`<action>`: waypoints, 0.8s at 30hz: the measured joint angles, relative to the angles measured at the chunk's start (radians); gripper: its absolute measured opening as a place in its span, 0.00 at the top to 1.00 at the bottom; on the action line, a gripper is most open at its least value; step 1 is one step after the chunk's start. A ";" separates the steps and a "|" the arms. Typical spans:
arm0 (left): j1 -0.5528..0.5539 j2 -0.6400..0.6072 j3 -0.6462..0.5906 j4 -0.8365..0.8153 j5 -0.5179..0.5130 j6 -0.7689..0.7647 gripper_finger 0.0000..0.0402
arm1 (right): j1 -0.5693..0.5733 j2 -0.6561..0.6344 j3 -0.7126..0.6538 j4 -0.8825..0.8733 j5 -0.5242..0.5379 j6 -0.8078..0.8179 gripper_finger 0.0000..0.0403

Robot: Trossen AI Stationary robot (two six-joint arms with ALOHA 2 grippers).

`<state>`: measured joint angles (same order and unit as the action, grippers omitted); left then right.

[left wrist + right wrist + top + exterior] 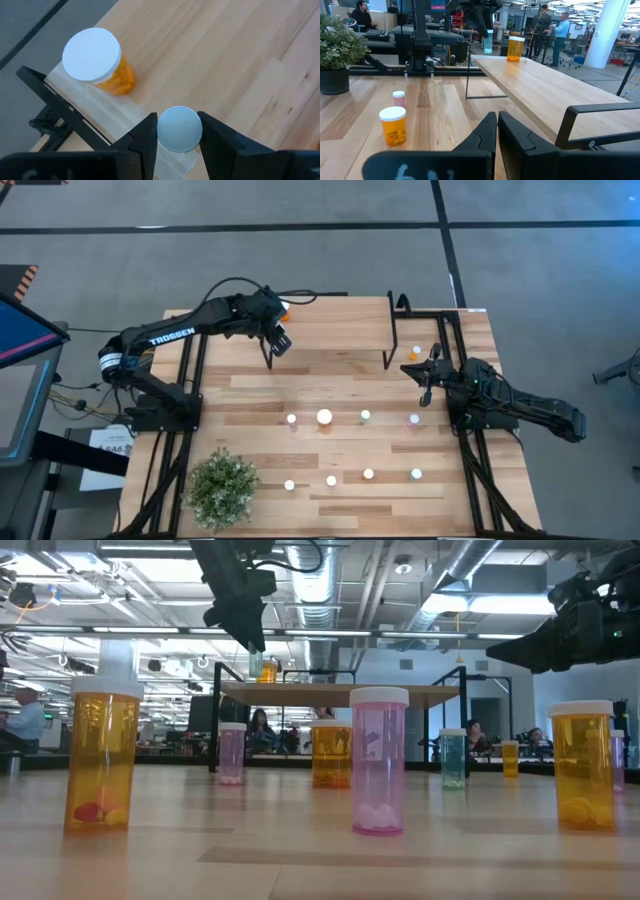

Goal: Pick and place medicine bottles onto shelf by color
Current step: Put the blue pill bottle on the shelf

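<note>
Left gripper (177, 132) is partly closed on a small white-capped bottle (179, 128), its two fingers pinching the cap from either side; the right wrist view shows the body as teal (488, 42). It hangs over the far left end of the shelf (330, 325), just beside an orange bottle (98, 60) already standing on the plank, so this reads as a placement under way: bottle over the wood but not yet let go, and whether its base touches the plank I cannot tell. Right gripper (496, 131) waits at the right side of the table near the shelf's leg, fingers slightly apart, holding nothing. Progress looks early: one bottle is clearly on the shelf and one is in the claw. Left on the table (250, 390): a near row of four white caps (331, 480), a middle row of four including a larger orange one (324, 417), plus another orange bottle (415, 354) by the shelf's right end, which seems to be down on the table. The potted plant (221, 485) sits at the near left corner, untouched.
</note>
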<state>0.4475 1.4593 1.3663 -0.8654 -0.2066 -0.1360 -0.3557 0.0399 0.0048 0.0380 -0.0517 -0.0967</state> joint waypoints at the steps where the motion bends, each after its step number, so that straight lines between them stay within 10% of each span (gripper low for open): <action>1: 0.001 0.000 0.000 0.000 0.000 0.002 0.72 | 0.000 0.000 0.000 0.000 0.000 0.000 0.89; 24: 0.002 0.015 0.000 0.010 0.009 0.016 0.72 | 0.000 0.000 0.000 0.000 0.000 0.000 0.89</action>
<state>0.4496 1.4742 1.3663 -0.8551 -0.1978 -0.1200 -0.3557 0.0399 0.0048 0.0376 -0.0521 -0.0967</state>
